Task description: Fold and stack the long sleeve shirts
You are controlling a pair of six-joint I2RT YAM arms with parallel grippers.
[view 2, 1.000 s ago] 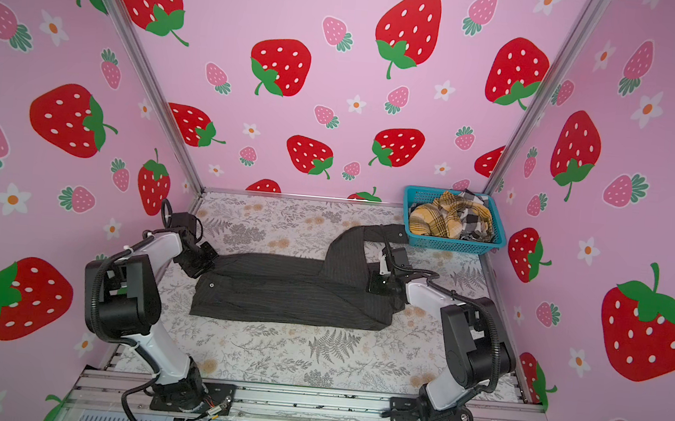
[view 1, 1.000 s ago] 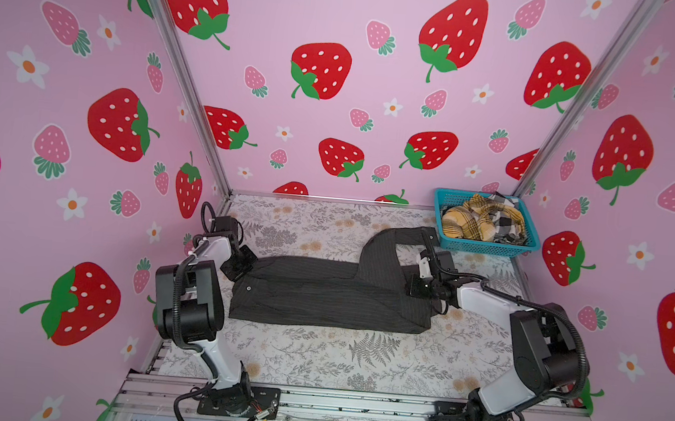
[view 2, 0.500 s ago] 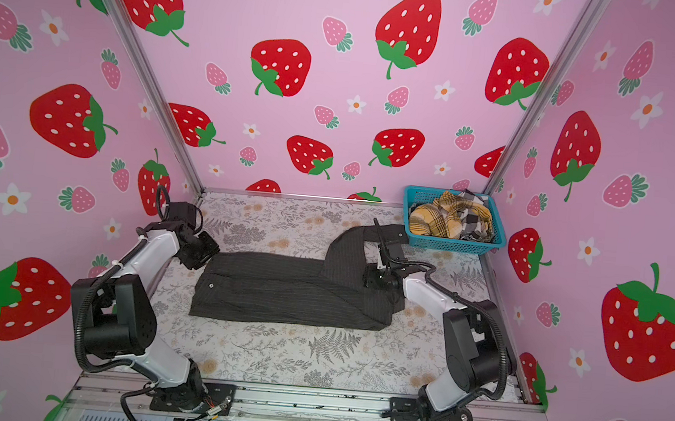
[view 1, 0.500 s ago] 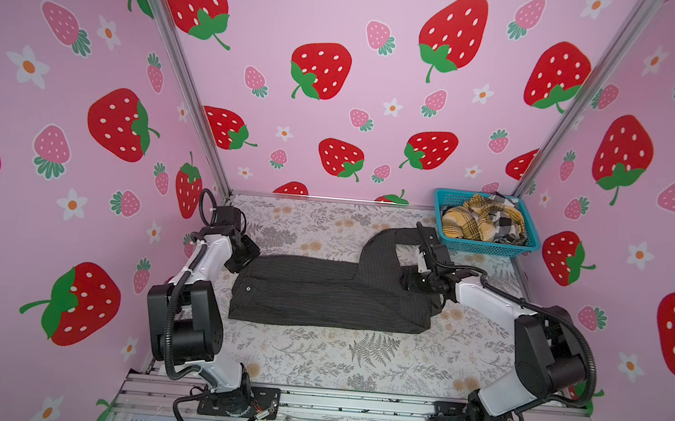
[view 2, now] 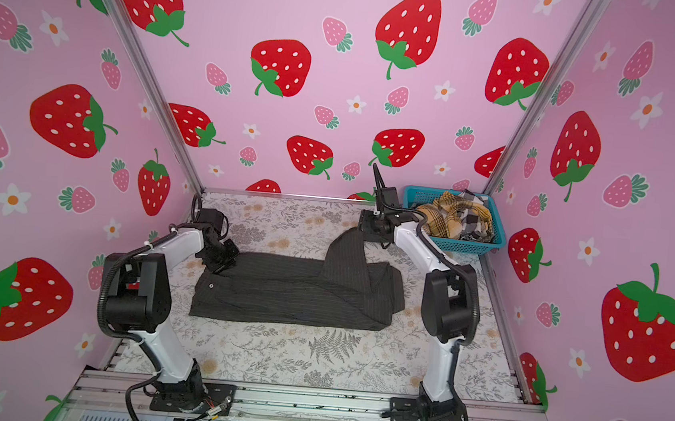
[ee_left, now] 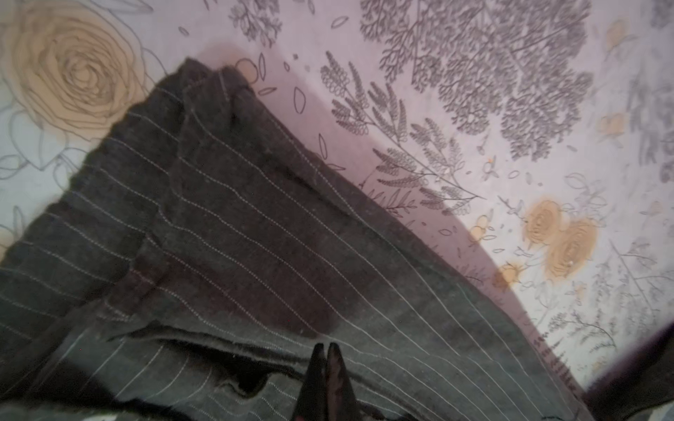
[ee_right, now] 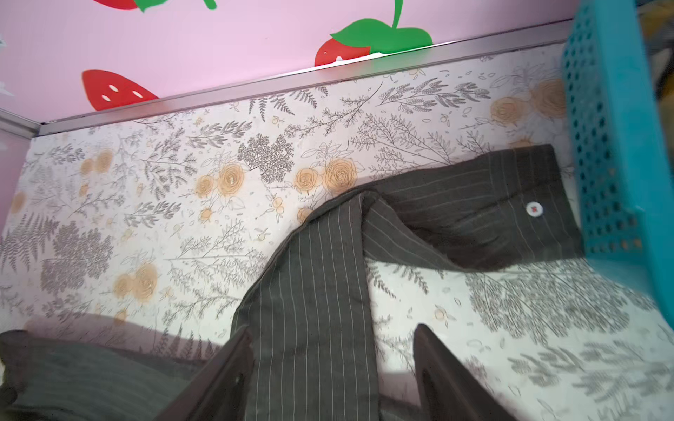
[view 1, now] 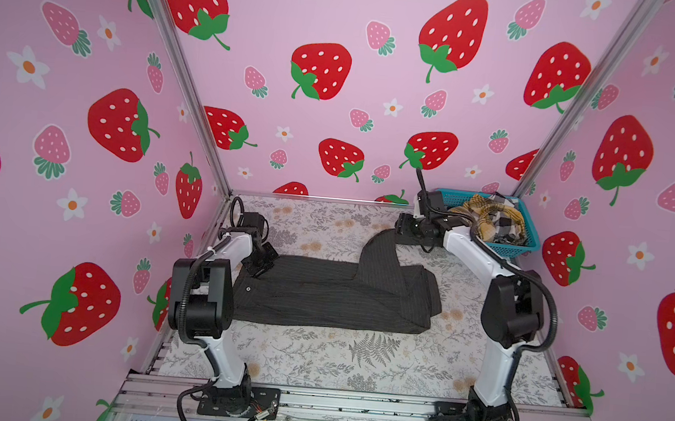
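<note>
- While the charcoal pinstripe shirt lies spread lengthwise across the middle of the table cover, partly folded, the step in hand is judged to be the sleeve fold. Stacking is not yet begun.
- Sleeve: runs from the body toward the back right and doubles over. It ends with its buttoned cuff just beside the teal basket.
- Right gripper: jaws apart, straddling the sleeve, holding nothing.
- Left gripper: clenched, tips at the shirt's left end. Whether cloth is pinched between them cannot be told.
- Remaining garments: mustard plaid shirt and black-and-white check shirt, bundled unfolded in the basket.
- Next move, in my judgement: the right jaws must close on the sleeve and carry it across onto the body. The left end should be held down so the cloth does not drag; the limp sleeve may slip or crease.
- Surface: flat, pale, printed with grey ferns and tan roses.
- Room: pink walls printed with strawberries and flowers. An aluminium rail at the front carries both arm bases.
</note>
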